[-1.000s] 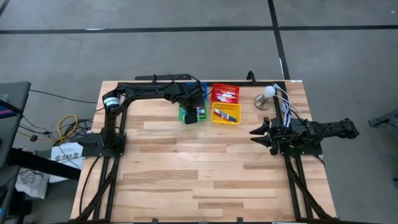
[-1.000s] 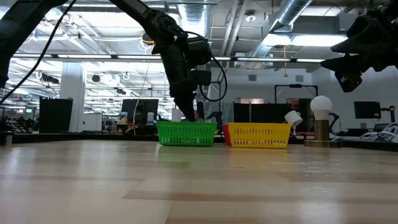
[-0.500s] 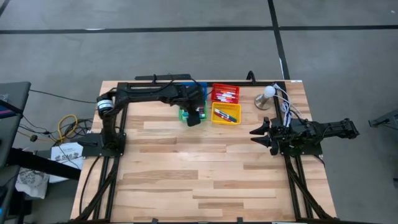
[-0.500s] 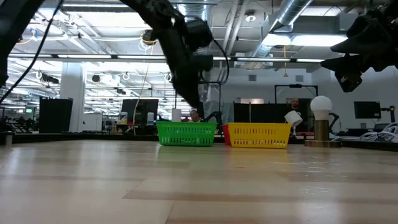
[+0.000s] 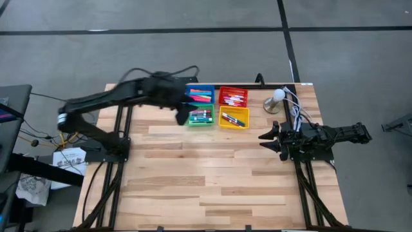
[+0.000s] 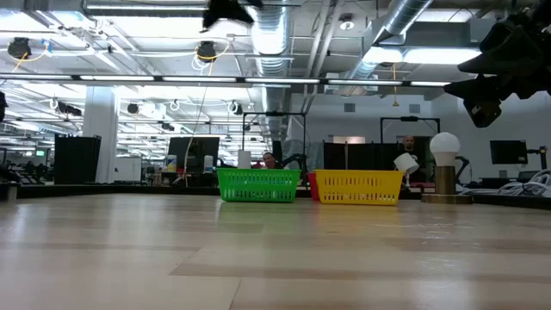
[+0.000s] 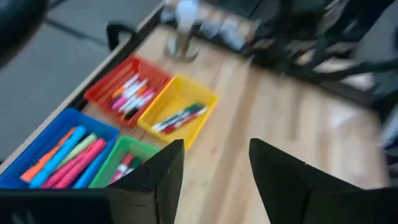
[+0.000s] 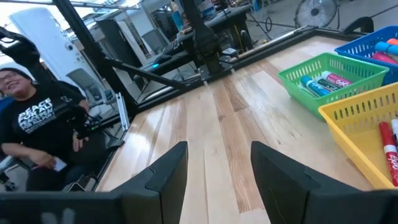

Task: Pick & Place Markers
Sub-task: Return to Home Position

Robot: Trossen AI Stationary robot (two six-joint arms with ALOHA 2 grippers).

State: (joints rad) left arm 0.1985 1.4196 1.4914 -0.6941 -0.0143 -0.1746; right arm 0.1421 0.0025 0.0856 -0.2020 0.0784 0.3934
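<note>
Here, the bare tabletop (image 5: 212, 187) fills the near half. Midway along its right edge waits the right claw (image 5: 269, 138), its fingers spread and holding nothing. Farther back, the left claw (image 7: 214, 177) hovers high above the tabletop, just beside the green bin (image 6: 257, 185), likewise released and empty. The markers (image 5: 200, 116) lie inside four bins set in a square: the green one and the yellow bin (image 6: 359, 187) in front, the blue bin (image 5: 200, 87) and the red bin (image 5: 233, 88) directly behind them. A bulb-topped stand (image 6: 444, 164) rises to the right of the bins. Beyond the tabletop, a person (image 8: 31, 118) in a dark shirt is visible
</note>
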